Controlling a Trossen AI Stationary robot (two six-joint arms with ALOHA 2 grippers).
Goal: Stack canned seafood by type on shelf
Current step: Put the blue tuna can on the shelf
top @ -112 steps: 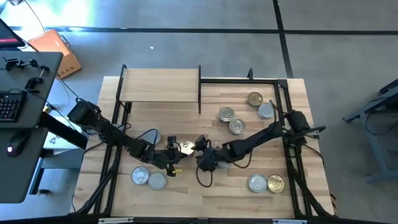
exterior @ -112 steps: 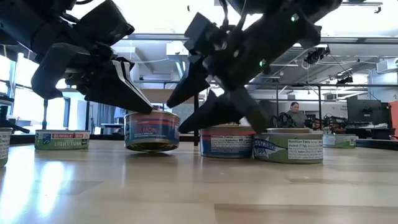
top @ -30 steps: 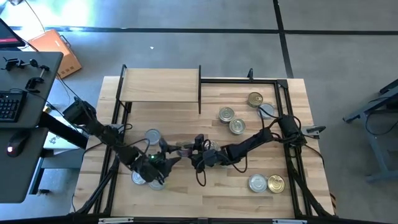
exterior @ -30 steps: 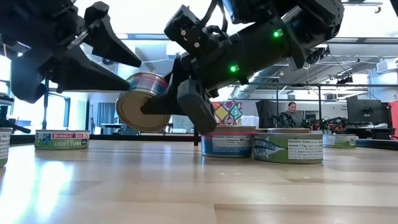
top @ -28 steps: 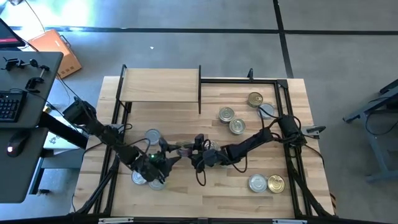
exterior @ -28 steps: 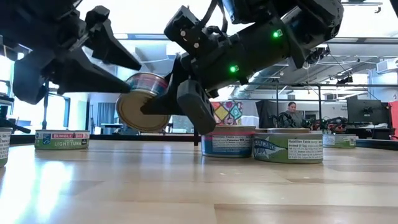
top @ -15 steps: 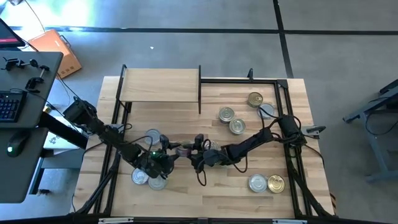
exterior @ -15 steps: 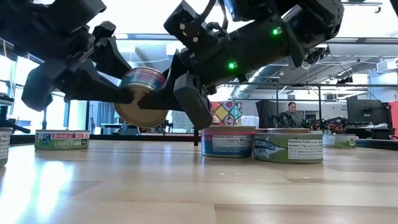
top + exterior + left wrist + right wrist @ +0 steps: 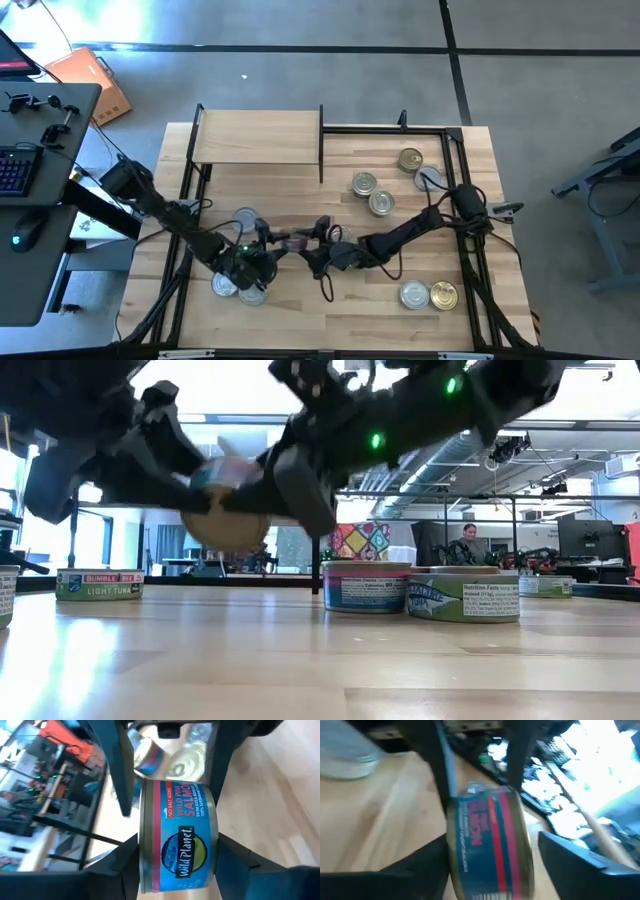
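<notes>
A tin of canned seafood (image 9: 177, 835) with a blue and red salmon label hangs on its side over the table's middle (image 9: 291, 240). My left gripper (image 9: 278, 243) comes at it from the table's left and is shut on it. My right gripper (image 9: 304, 244) faces it from the right. Its fingers (image 9: 572, 857) stand open on either side of the tin (image 9: 487, 837), a gap showing beside one. The light-wood shelf (image 9: 255, 138) stands at the far left with nothing on it. More tins rest flat on the table (image 9: 375, 190). My left gripper pinches the tin by its two flat ends (image 9: 216, 845), one finger (image 9: 240, 862) on each end. The fingers come nearly level from the table's left. The tin lies on its side in the hold, label outward, lifted clear of the table (image 9: 228, 500).
Tins lie near the left arm (image 9: 245, 218) (image 9: 238, 288), at the far right (image 9: 410, 160) and at the near right (image 9: 428, 295). One (image 9: 365, 588) stands just under my right gripper. Black frame rails (image 9: 465, 230) run along the table's sides. People and desks show beyond the table.
My left gripper has closed in from the left and shut on the tin's flat ends. My right gripper, which held the tin a second ago, has opened off it. The tin stays in the air on its side and has risen a little.
</notes>
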